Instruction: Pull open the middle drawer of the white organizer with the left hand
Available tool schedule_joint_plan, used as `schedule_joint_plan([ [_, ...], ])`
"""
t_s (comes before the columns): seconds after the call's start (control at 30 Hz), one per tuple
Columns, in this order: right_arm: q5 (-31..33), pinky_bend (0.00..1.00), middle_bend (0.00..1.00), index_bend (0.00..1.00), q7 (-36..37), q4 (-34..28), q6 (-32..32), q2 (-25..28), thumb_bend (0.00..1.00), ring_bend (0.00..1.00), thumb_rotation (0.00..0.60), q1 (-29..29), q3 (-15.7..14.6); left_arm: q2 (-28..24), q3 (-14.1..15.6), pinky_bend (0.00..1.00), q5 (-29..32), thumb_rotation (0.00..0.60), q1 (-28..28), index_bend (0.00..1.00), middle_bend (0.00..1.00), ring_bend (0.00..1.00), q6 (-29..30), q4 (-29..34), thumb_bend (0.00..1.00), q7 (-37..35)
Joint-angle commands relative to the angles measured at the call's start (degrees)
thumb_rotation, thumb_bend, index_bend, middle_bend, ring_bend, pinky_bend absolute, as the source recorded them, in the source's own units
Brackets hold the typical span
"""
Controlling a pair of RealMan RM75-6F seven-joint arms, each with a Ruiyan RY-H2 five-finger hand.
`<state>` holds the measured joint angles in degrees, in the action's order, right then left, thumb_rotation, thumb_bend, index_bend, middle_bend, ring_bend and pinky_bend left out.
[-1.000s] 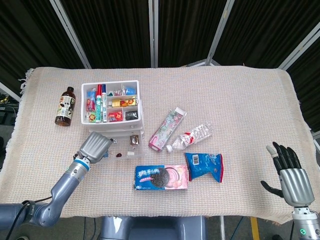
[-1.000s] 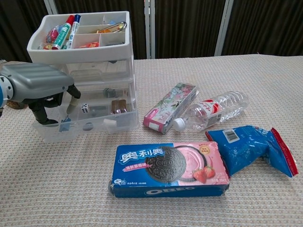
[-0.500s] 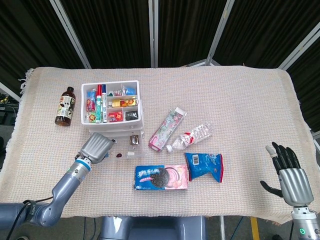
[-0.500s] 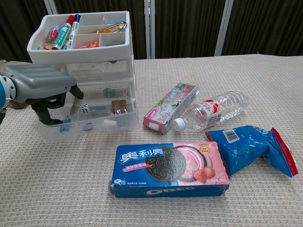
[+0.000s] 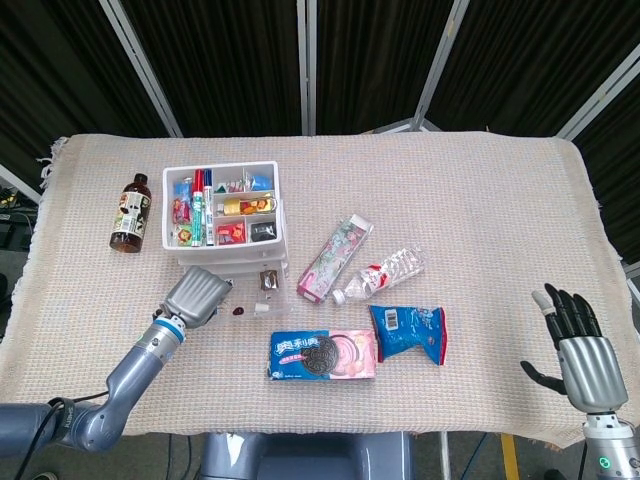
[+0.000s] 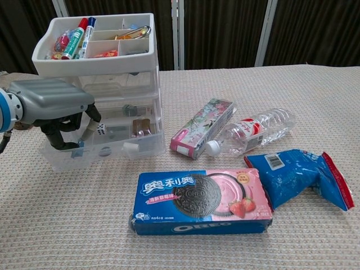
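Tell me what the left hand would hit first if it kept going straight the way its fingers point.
Most likely the clear drawer fronts of the white organizer: the left hand sits right before them, fingers curled toward them. Whether they already touch is unclear.

translucent glossy plastic organizer [image 6: 121, 121]

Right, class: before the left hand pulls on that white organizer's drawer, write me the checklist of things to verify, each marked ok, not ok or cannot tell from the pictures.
1. Left hand at the front of the white organizer: ok.
2. Fingers hooked on the middle drawer rather than the bottom one: not ok, they are at the bottom drawer.
3. Table in front of the organizer free for the drawer to slide out: ok; the Oreo box lies off to the side.
4. Right hand open and far from the work: ok.
5. Top tray items settled: ok.
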<state>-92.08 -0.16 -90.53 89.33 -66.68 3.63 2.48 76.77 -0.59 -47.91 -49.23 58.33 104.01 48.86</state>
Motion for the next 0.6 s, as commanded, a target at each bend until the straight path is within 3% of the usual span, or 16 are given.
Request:
schedule_joint_plan([
  [0.03, 0.2, 0.0, 0.0, 0.0, -0.2, 0.1, 0.2, -0.2, 0.06, 0.0, 0.6, -0.1, 0.2, 0.1, 0.1, 0.75, 0.0, 0.6, -0.1, 0.58, 0.95, 0.93, 0.1, -0.1, 0.3, -0.1],
  [0.3, 0.2, 0.0, 0.0, 0.0, -0.2, 0.1, 0.4, -0.3, 0.06, 0.0, 0.6, -0.1, 0.2, -0.2, 0.6, 0.75, 0.2, 0.6, -0.1, 0.59, 0.95, 0.93, 0.2, -0.1, 0.31, -0.5],
  [0.6, 0.2, 0.0, 0.0, 0.0, -0.4, 0.1, 0.4, -0.5, 0.06, 0.0, 0.6, -0.1, 0.2, -0.8, 1.0, 0.75, 0.3, 0.6, -0.3, 0.6, 0.95, 0.93, 0.0, 0.2, 0.41, -1.1],
])
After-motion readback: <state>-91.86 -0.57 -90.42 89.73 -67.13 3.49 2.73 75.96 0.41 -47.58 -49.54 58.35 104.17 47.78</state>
